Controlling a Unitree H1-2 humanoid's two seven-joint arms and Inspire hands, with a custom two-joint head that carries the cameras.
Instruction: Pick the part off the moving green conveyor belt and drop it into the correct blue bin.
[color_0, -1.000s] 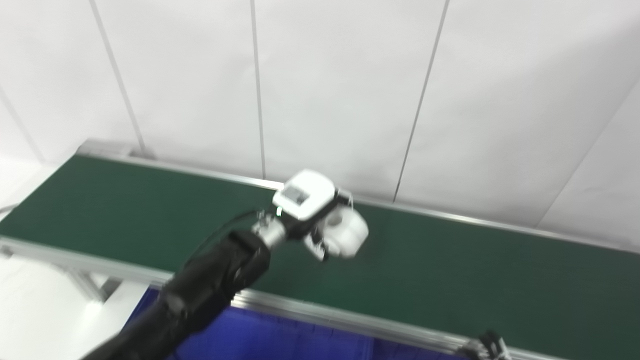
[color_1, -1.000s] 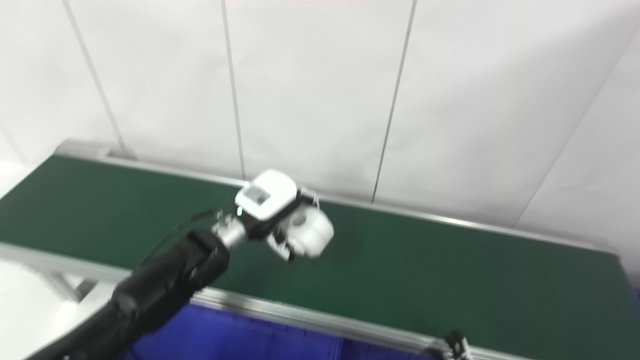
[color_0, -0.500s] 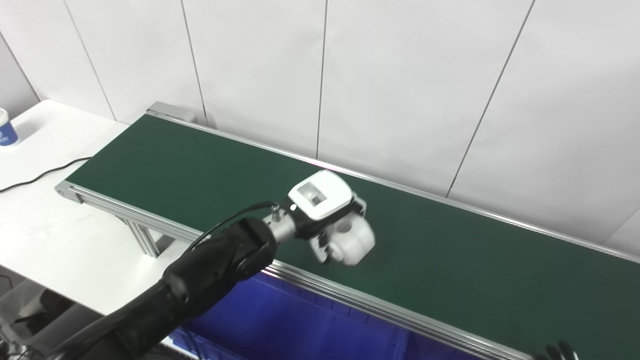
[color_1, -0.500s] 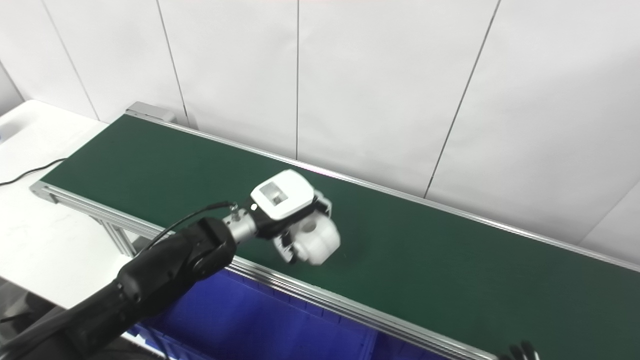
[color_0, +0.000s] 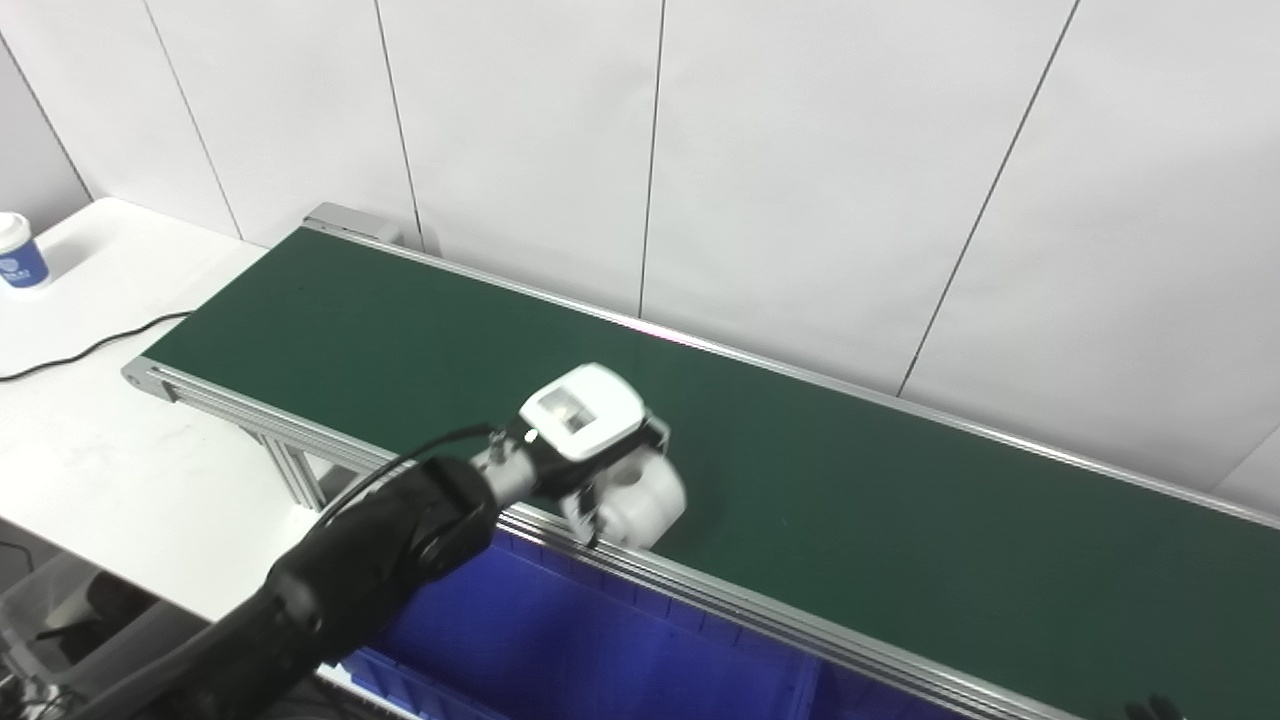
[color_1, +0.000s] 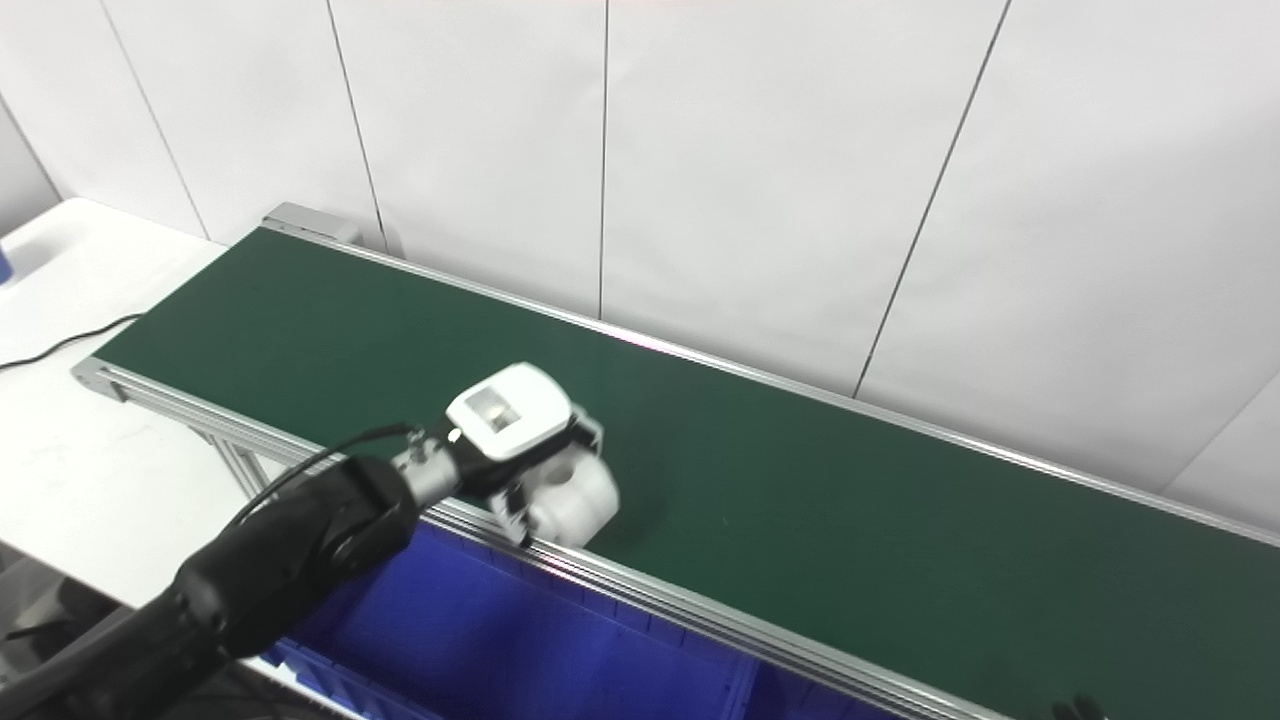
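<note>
My left hand (color_0: 585, 425) is shut on a white rounded part (color_0: 640, 505) with a hole in its side. It holds the part just above the near rail of the green conveyor belt (color_0: 900, 500), at the edge of the blue bin (color_0: 600, 650) below. The same hand (color_1: 510, 415) and part (color_1: 572, 497) show in the right eye view. Only dark fingertips of my right hand (color_0: 1150, 708) peek in at the bottom right corner; whether it is open or shut is hidden.
A white table (color_0: 90, 470) stands left of the belt with a black cable (color_0: 80, 350) and a blue-and-white paper cup (color_0: 20, 265). A white panelled wall runs behind the belt. The belt's aluminium rail (color_0: 800, 625) separates belt and bin.
The camera view shifted and steadied after the first frames. My left hand with the white part has moved from over the belt's middle back toward the near rail and lower.
</note>
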